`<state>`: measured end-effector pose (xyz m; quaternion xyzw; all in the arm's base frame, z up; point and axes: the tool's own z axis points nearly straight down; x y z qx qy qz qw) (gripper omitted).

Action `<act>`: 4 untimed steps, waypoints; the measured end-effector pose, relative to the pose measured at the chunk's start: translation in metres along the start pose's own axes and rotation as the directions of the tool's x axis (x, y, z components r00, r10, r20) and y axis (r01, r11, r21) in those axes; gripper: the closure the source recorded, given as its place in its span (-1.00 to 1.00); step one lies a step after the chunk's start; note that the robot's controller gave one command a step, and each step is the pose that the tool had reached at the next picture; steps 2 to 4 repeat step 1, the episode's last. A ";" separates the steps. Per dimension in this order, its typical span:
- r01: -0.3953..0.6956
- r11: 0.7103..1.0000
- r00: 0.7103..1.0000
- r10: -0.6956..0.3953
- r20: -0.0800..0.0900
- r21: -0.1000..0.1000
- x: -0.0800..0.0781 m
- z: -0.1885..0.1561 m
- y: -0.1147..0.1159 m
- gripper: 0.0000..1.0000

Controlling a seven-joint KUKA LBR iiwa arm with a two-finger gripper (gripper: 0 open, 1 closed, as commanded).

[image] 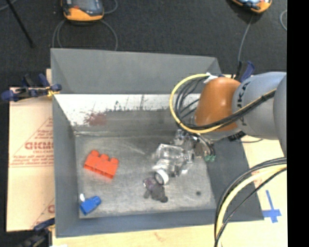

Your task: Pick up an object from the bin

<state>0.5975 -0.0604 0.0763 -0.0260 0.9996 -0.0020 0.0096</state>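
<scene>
Gripper: the metal gripper (167, 164) is low inside the bin, right of centre in the frame, pointing down and to the left.
Gripper state: cannot be told; its metal parts run together, so apart or together is not clear.
Held or touched: nothing can be made out in its grasp. A pale round piece (161, 177) sits at its lower end, and I cannot tell whether it is part of the gripper or a loose thing.
Nearest thing: a small dark purple lumpy thing (155, 189) lies on the bin floor just below the gripper's tip, lower centre of the frame. Whether the two touch cannot be told.
Other things: an orange studded toy brick (101, 164) lies at the left of the floor, well apart from the gripper. A small blue thing with a white tip (90, 204) lies in the lower left corner.
Arm: the grey arm (263, 103) enters from the right edge, with an orange cover (217, 101) at the wrist and looped yellow and black cables (179, 103) around it.
Surface: the grey metal bin (120, 103) has a scuffed floor and a pale back wall with reddish marks.
Room: a dark floor (154, 26) surrounds the bin, with an orange and black device (83, 8) at the upper left.
</scene>
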 end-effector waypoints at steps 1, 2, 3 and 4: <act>0.187 0.982 0.982 -0.187 -0.009 -0.005 -0.016 -0.145 0.051 1.00; 0.187 0.982 0.982 -0.187 -0.009 -0.005 -0.016 -0.145 0.051 1.00; 0.187 0.982 0.982 -0.187 -0.009 -0.005 -0.016 -0.145 0.051 1.00; 0.187 0.982 0.982 -0.187 -0.009 -0.005 -0.016 -0.145 0.051 1.00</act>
